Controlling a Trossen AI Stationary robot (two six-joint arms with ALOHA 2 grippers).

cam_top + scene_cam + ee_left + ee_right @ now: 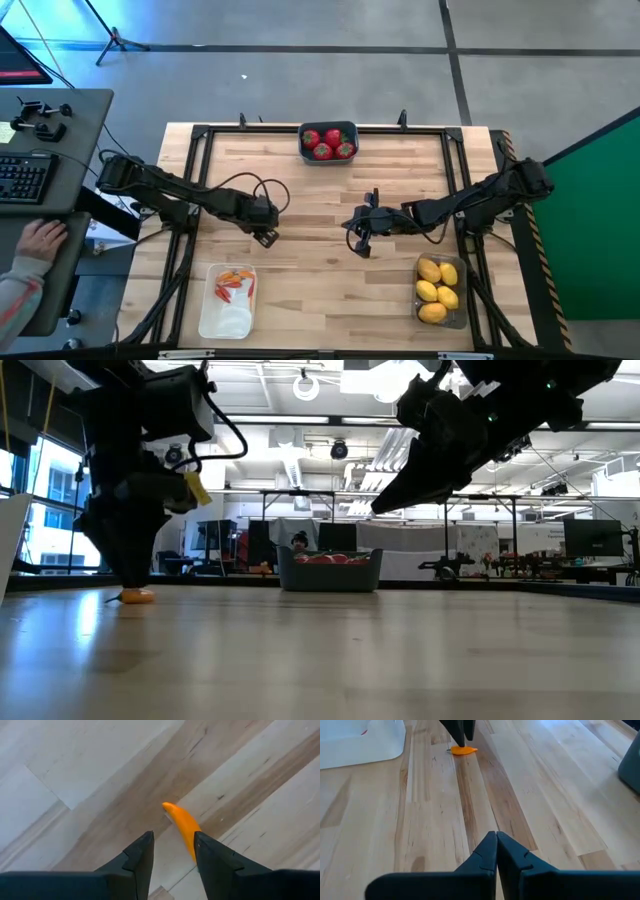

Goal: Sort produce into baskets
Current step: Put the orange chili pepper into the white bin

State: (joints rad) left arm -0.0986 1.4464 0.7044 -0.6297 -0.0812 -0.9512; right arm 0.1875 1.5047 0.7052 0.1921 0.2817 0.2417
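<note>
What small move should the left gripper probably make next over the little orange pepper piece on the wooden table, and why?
Probably shift sideways to centre on the small orange pepper piece, then close. The left gripper is down at the wooden table, fingers apart, but the piece lies against one finger rather than squarely between them. The white bin already holds similar pieces.

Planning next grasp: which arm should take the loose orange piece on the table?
Left. Its pincer is open right over the orange piece, one finger beside it. The right pincer is shut and well away.
</note>
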